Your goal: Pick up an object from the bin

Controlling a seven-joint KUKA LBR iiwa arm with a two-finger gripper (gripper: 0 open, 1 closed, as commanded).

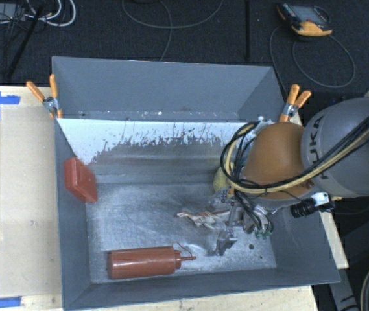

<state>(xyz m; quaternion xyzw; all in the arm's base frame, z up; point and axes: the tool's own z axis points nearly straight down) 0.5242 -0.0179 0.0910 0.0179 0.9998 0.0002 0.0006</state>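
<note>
Only legible txt: partial "KUKA" lettering, running vertically on grey arm housing (pixel 343 157), right side.

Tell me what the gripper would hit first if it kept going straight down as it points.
Probably the bare grey bin floor: the gripper points down between the small pale thing and the nozzle of the brown bottle. Depth is unclear, so it might graze the small pale thing.

The rounded grey arm (pixel 345 149) bears dark letters, its wrist has a smooth orange-brown cover (pixel 272 155) ringed by black and pale yellow cables (pixel 234 157), and its gripper (pixel 227 237) is small dark metal.
</note>
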